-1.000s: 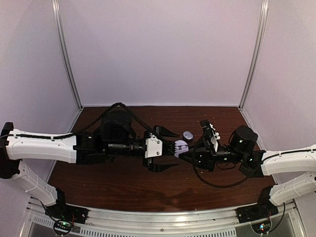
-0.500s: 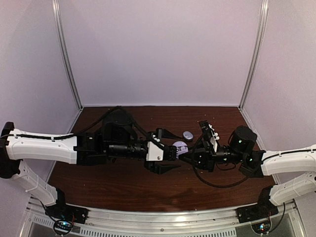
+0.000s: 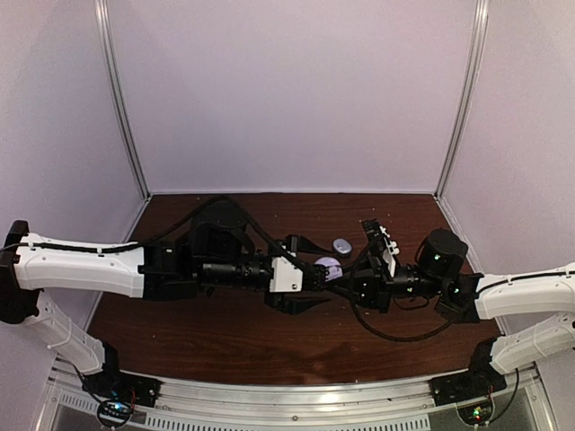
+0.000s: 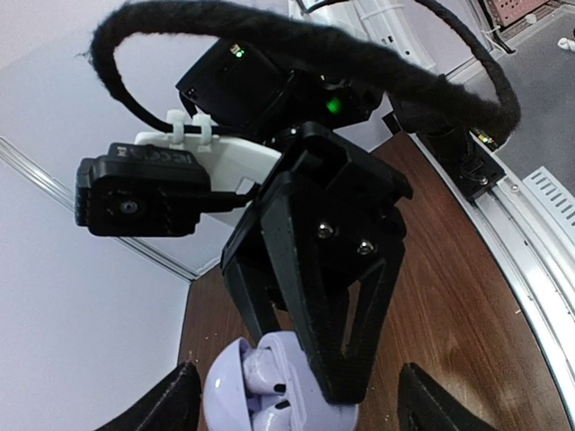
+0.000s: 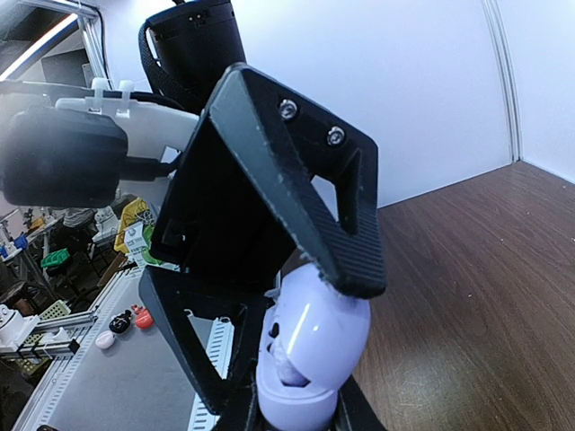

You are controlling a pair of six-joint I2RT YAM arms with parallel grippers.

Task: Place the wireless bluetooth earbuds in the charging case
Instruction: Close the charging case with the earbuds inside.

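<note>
1. Right gripper (image 3: 341,280), centre of the top view, pinches the open lilac charging case (image 4: 229,382).
2. White earbuds (image 4: 267,370) sit inside the case.
3. Left gripper (image 4: 301,409): fingers spread wide, flanking the case from the wrist view's bottom corners.
4. Farther back: small lilac round piece (image 3: 341,244) on the table (image 3: 225,332).

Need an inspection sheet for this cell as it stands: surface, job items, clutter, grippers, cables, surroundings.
Surface: dark wood-grain table.
Job's things: lilac charging case, lid open; white earbuds sit inside.
Clutter: one small lilac round item on the table, behind the grippers.
Grippers: right gripper shut on the charging case; left gripper open, fingers either side of it.
Cables: black sleeved cable loops over the right arm.
Surroundings: plain white walls; metal rail at the near edge.
</note>
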